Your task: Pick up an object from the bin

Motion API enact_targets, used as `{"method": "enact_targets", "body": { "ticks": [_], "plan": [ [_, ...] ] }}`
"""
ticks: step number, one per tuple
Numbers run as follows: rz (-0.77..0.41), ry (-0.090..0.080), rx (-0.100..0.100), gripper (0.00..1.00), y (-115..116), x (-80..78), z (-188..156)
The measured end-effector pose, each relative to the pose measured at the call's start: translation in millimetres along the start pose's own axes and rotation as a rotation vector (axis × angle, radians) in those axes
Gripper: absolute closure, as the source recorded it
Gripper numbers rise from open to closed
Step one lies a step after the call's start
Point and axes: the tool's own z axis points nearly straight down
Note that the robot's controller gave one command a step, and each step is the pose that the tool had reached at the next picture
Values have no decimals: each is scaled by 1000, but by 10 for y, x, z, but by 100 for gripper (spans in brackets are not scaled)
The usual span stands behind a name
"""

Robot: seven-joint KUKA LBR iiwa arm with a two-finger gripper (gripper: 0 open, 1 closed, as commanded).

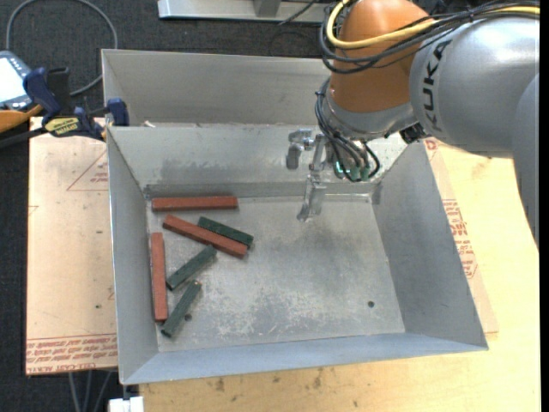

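My gripper (302, 190) hangs over the bare back middle of the bin floor, open, with nothing between its fingers. The nearest loose things lie to its left. A dark green bar (226, 232) rests alongside a red-brown bar (206, 235) that lies slanted. Another red-brown bar (195, 202) lies flat along the foot of the back wall. All three are apart from the gripper.
Further left, a third red-brown bar (159, 275) lies along the left wall. Two more dark green bars (191, 267) (181, 308) lie slanted beside it. The arm with its orange cover and cables reaches in from the upper right.
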Motion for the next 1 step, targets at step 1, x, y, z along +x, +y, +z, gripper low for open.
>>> {"method": "enact_targets", "body": {
  "ticks": [1],
  "plan": [
    [-109,-8,-1,0,1039,52,1402]
  ]
}}
